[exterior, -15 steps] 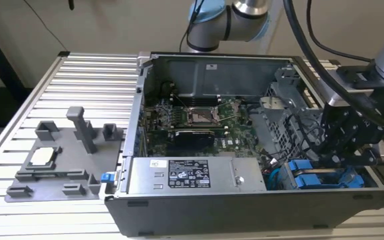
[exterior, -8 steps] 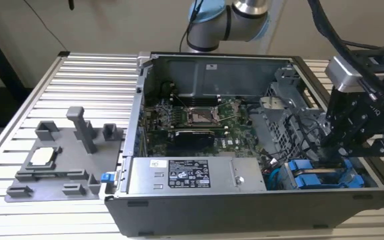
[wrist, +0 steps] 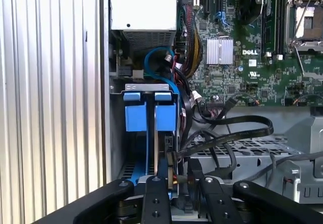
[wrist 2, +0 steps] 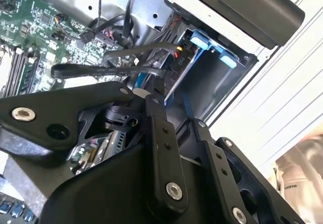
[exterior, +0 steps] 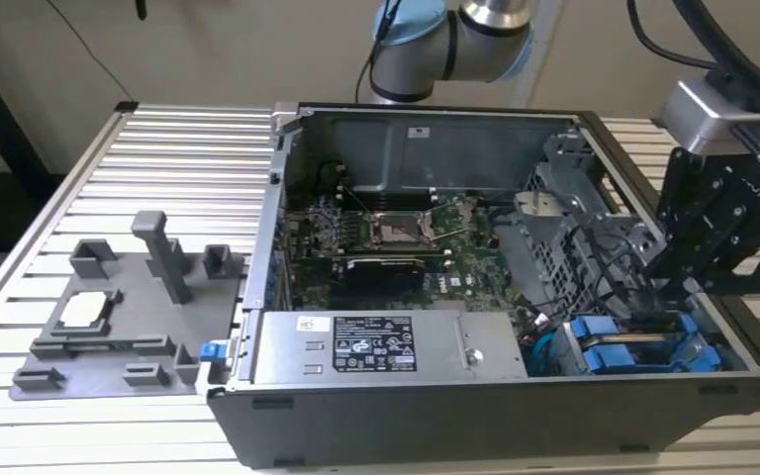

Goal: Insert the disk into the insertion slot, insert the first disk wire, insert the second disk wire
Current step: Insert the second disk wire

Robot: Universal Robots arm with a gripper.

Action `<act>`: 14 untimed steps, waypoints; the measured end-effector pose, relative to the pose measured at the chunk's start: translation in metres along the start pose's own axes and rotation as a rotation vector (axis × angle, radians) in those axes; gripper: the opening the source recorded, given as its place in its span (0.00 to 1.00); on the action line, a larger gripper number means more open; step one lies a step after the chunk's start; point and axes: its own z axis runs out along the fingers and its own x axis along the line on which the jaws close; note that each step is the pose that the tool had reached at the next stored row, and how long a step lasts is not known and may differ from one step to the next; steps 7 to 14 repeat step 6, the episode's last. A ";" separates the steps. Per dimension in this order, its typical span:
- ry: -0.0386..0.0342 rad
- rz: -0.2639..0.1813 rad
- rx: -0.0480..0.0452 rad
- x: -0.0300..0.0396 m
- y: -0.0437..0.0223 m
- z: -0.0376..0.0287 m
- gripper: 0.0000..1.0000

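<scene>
The disk sits in the insertion slot of the drive bay with its blue carrier front showing, also seen in the exterior view and the second wrist view. My gripper is lowered into the case right behind the bay. Its fingers are shut on the connector end of a flat black disk wire. That wire loops out over the metal cage and runs flat across the second wrist view, ending at my gripper by the disk's rear edge.
A second blue-fronted carrier fills the neighbouring slot. Bundled cables, the silver power supply and the motherboard crowd the case. A grey fixture plate lies on the slatted table at the exterior view's left.
</scene>
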 end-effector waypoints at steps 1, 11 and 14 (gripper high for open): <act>-0.0001 0.000 0.0000 0.0000 0.0000 -0.0003 0.30; 0.0000 0.000 -0.0001 0.0000 0.0000 -0.0004 0.30; 0.0000 0.000 -0.0001 0.0000 0.0000 -0.0004 0.30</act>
